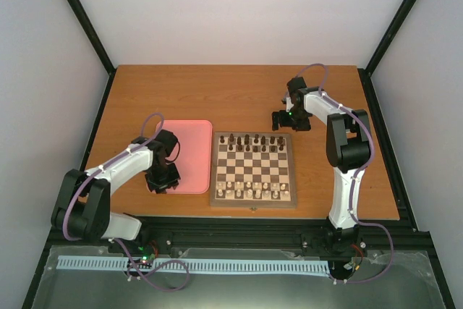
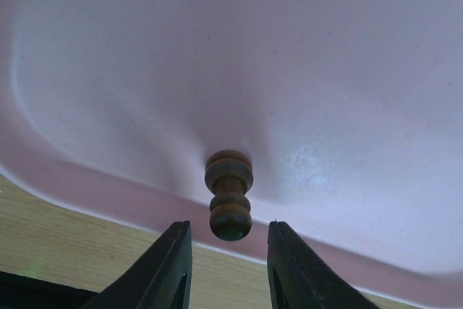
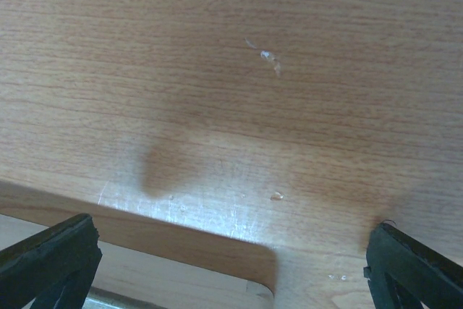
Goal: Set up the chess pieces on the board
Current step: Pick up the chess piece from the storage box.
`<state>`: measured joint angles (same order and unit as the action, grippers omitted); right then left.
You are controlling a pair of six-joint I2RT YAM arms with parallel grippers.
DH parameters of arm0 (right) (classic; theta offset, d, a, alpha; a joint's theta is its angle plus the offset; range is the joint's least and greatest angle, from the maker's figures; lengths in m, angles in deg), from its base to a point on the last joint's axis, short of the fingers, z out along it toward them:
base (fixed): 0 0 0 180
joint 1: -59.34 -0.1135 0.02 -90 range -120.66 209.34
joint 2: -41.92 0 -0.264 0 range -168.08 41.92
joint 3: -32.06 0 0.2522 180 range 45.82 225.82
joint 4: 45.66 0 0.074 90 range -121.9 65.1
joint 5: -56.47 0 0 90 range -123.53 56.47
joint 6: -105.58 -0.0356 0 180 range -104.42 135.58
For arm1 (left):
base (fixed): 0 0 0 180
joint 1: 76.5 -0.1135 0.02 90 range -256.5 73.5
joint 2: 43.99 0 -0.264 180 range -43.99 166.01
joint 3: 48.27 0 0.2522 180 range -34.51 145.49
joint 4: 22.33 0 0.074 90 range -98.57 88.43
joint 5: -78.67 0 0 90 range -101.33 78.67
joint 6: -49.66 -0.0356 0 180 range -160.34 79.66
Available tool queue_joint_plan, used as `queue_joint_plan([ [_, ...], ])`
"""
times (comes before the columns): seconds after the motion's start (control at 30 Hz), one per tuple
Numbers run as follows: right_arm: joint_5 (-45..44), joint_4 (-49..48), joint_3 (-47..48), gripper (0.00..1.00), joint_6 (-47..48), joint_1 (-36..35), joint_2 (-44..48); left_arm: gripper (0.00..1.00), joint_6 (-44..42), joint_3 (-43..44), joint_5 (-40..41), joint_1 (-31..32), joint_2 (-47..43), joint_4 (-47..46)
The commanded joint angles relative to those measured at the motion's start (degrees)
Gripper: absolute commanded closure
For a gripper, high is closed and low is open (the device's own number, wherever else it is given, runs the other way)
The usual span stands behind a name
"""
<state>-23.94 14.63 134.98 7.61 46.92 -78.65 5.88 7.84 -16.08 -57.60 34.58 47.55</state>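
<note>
The board (image 1: 253,168) lies in the middle of the table. Several dark chess pieces (image 1: 253,140) stand on its two far rows. One dark pawn (image 2: 229,195) stands upright on the pink tray (image 2: 217,48), near its rim. My left gripper (image 2: 228,240) is open, a finger on each side of the pawn's head without touching it. In the top view it (image 1: 163,182) hangs over the tray's near left corner. My right gripper (image 1: 289,119) is wide open and empty, low over the bare table just past the board's far right corner (image 3: 145,280).
Pale cream pieces (image 1: 253,192) fill the board's two near rows. The pink tray (image 1: 189,151) lies left of the board, almost touching it. Black frame posts and white walls close in the table on three sides.
</note>
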Motion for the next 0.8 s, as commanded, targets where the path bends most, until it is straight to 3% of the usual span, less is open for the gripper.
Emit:
queue_joint_plan([
  [0.0, -0.72, -0.03, -0.37, 0.00, 0.40, -0.32, 1.47, 0.70, -1.48, 1.11, 0.18, -1.02, 1.03, -1.18],
  [0.27, -0.75, -0.07, -0.21, 0.00, 0.41, -0.32, 1.31, 0.70, -4.52, 2.27, 0.87, -4.37, 2.69, -1.38],
  [0.67, -1.24, 0.06, -0.13, 0.00, 0.45, -0.32, 1.31, 0.97, -6.37, 4.80, -0.88, -4.93, 4.59, -2.16],
  [0.77, -1.45, 0.13, 0.05, 0.00, 0.41, -0.32, 1.22, 0.99, -7.94, 6.96, -1.73, -4.99, 4.63, -1.15],
])
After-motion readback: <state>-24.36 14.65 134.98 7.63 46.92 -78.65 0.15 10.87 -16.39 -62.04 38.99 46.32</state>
